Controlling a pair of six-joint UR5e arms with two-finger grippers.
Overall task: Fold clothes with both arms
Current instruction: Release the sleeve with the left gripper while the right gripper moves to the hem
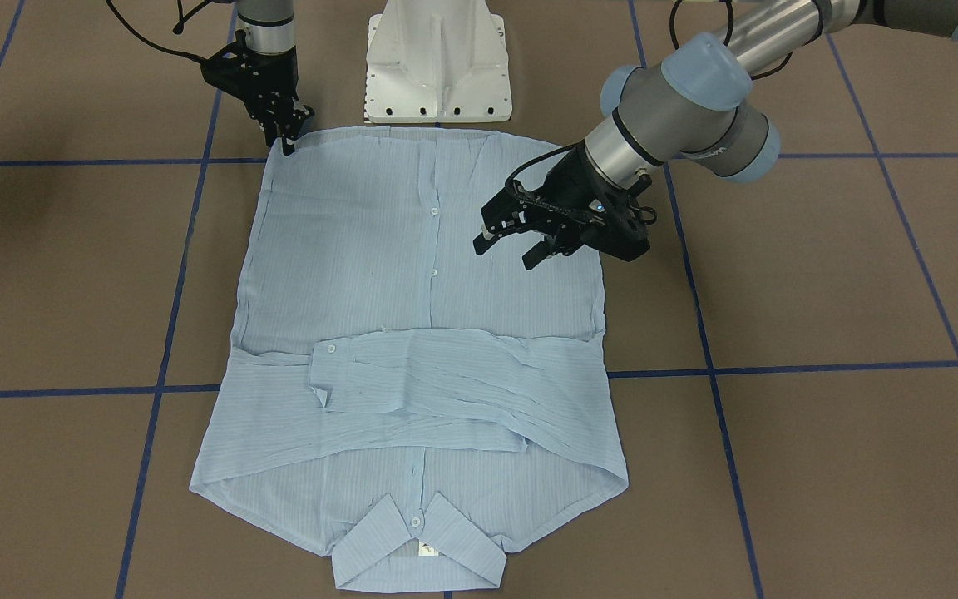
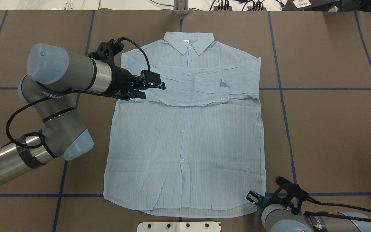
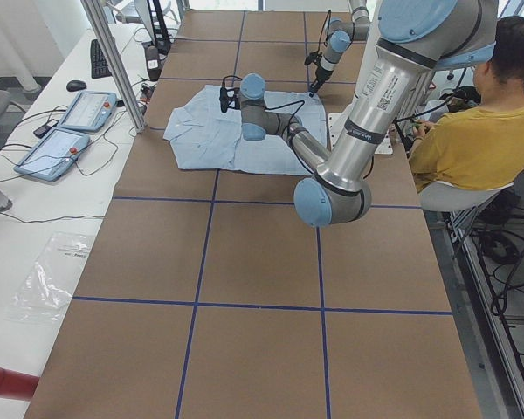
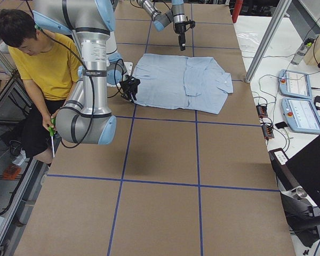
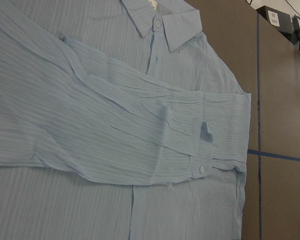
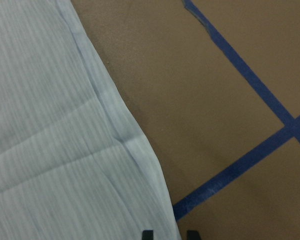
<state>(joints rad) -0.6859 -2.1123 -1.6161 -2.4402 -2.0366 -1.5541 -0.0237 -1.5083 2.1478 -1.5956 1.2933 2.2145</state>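
Note:
The light blue striped shirt [image 1: 362,249] lies flat, front up, on the brown table, its collar [image 1: 417,549] pointing away from the robot. Both sleeves [image 1: 446,374] are folded across the chest. My left gripper [image 1: 511,249] is open and empty. It hovers over the shirt's side by the folded sleeves, as the overhead view [image 2: 153,87] also shows. My right gripper [image 1: 288,143] is down at the near hem corner, fingers half open and closing on the hem edge. The right wrist view shows its fingertips [image 6: 147,234] astride that edge [image 6: 140,170].
The white pedestal base [image 1: 437,66] stands just behind the hem. Blue tape lines [image 1: 778,366] cross the brown table. A person in yellow [image 3: 472,131] sits beside the robot. Control tablets [image 3: 70,122] lie on a side table.

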